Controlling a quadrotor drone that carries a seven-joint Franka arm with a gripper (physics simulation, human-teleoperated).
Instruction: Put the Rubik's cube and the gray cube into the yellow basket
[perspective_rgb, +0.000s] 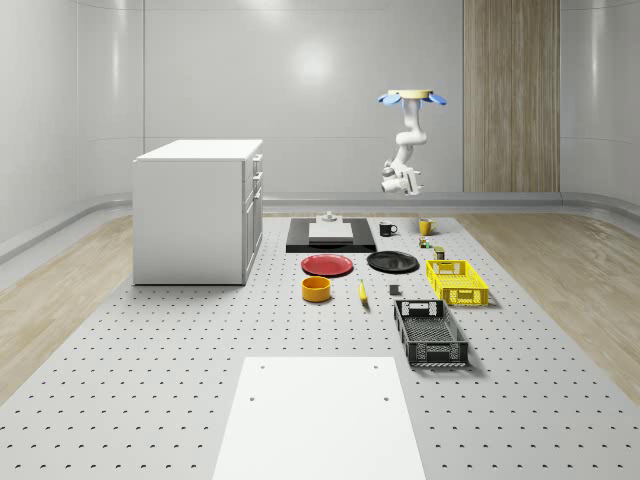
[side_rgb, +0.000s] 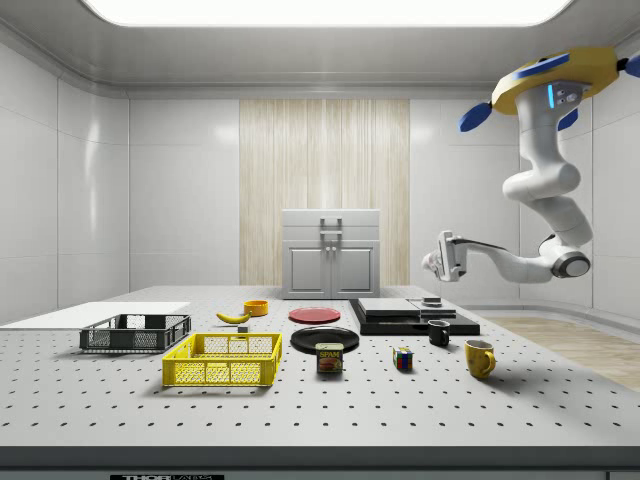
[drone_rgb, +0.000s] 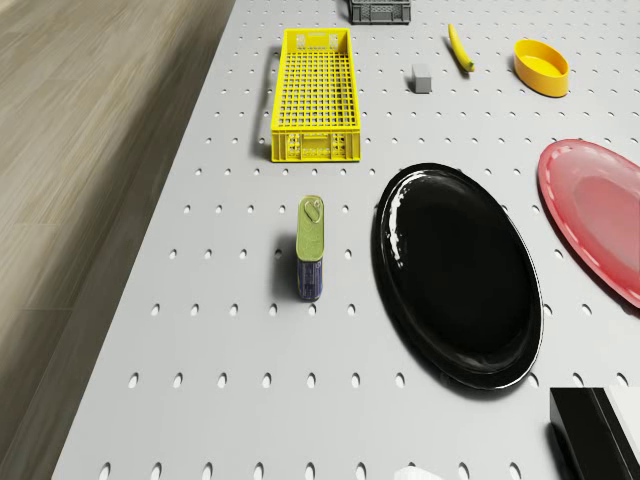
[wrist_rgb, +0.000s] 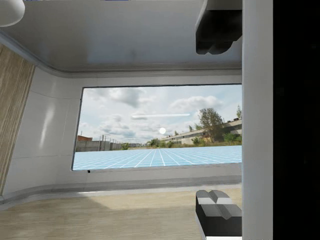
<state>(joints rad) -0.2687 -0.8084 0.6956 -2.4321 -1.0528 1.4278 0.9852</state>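
Note:
The Rubik's cube (perspective_rgb: 425, 241) (side_rgb: 403, 359) rests on the table between the yellow mug and a tin can. The gray cube (perspective_rgb: 395, 291) (drone_rgb: 421, 79) lies beside the banana, near the yellow basket (perspective_rgb: 457, 281) (side_rgb: 225, 360) (drone_rgb: 315, 95), which holds nothing. The drone (perspective_rgb: 410, 97) (side_rgb: 560, 85) hovers high over the table's far end, above the mugs. Its arm hangs down and bends sideways. My gripper (perspective_rgb: 398, 183) (side_rgb: 432, 262) (wrist_rgb: 217, 120) is level, well above the table, far from both cubes. It is open, with nothing between its fingers (wrist_rgb: 217, 212).
A tin can (drone_rgb: 311, 248), black plate (drone_rgb: 458, 270), red plate (drone_rgb: 600, 215), yellow bowl (drone_rgb: 541, 65) and banana (drone_rgb: 459, 47) lie around the basket. A black crate (perspective_rgb: 430, 333), two mugs (side_rgb: 480, 358), a black platform (perspective_rgb: 330, 233) and a white cabinet (perspective_rgb: 200, 210) also stand here.

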